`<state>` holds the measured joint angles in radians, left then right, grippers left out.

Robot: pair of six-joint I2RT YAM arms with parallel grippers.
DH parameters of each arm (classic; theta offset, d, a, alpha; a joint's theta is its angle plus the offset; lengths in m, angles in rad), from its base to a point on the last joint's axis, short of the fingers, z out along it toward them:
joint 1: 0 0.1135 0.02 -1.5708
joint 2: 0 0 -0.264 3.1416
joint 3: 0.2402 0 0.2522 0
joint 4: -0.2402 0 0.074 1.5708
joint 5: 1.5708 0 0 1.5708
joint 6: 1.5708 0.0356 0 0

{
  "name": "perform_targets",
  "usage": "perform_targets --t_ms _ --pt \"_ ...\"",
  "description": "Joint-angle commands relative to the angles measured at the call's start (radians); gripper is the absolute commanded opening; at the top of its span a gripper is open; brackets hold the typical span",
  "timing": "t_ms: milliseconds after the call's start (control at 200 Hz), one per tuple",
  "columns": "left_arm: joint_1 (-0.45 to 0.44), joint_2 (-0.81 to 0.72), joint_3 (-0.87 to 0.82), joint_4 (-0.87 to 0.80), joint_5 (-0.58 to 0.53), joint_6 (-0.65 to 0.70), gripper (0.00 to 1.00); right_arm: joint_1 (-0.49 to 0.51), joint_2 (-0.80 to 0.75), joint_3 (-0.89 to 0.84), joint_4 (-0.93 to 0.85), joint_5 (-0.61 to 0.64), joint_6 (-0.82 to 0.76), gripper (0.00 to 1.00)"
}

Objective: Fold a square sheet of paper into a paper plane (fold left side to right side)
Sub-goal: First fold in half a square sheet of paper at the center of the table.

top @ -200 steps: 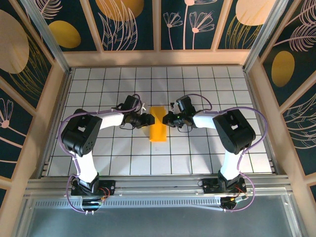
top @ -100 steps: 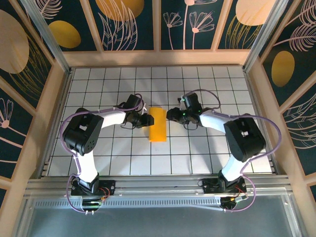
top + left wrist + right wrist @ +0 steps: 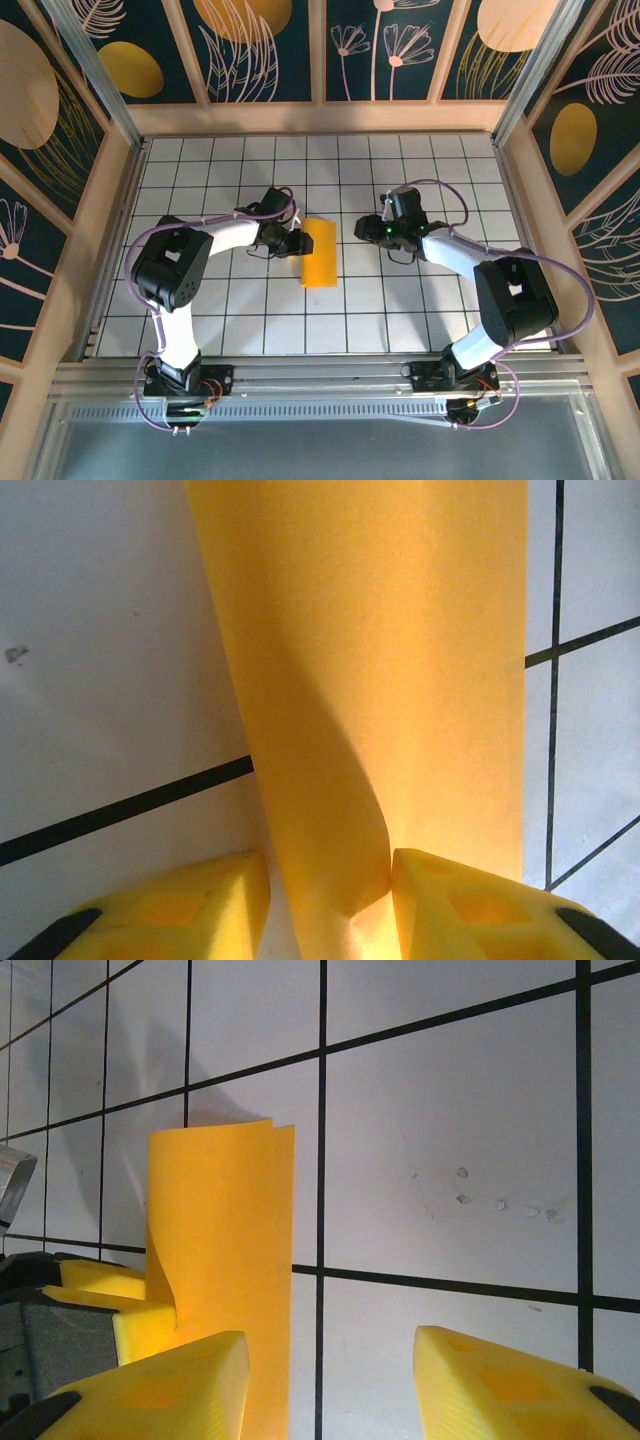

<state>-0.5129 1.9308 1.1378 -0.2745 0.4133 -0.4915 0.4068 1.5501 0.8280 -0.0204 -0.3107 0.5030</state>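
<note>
Currently the square sheet of paper [image 3: 320, 252], folded narrow, is lying at the middle of the table [image 3: 400, 310]; the left gripper [image 3: 297, 243] is straddling its lifted left edge (clamped or loose, I cannot tell), the right gripper [image 3: 362, 228] is hanging spread, empty. Unpressed, that flap is risking springing open

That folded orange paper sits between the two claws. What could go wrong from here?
1. The folded orange-yellow paper sheet curls up at its left edge, between the open fingers of the left gripper. Closing or pulling there might crumple it or drag it askew.
2. The right gripper is open and apart from the paper, so nothing pins that side. The fold may spring open, or the sheet may slide on the white gridded table.
</note>
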Motion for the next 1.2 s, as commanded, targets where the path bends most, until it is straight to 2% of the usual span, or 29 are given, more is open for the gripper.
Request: perform_targets --t_ms 0,666,1196 --pt "-0.013 0.082 0.0 -0.062 -0.066 0.045 0.4 -0.006 -0.021 -0.015 -0.007 0.013 -0.012 0.47" --pt "-0.016 0.11 0.032 -0.087 -0.068 0.044 0.43 -0.006 -0.024 -0.024 0.0 0.007 -0.009 0.48" --pt "-0.029 0.135 0.051 -0.109 -0.086 0.043 0.45 -0.005 -0.039 -0.038 0.019 0.007 -0.001 0.59"
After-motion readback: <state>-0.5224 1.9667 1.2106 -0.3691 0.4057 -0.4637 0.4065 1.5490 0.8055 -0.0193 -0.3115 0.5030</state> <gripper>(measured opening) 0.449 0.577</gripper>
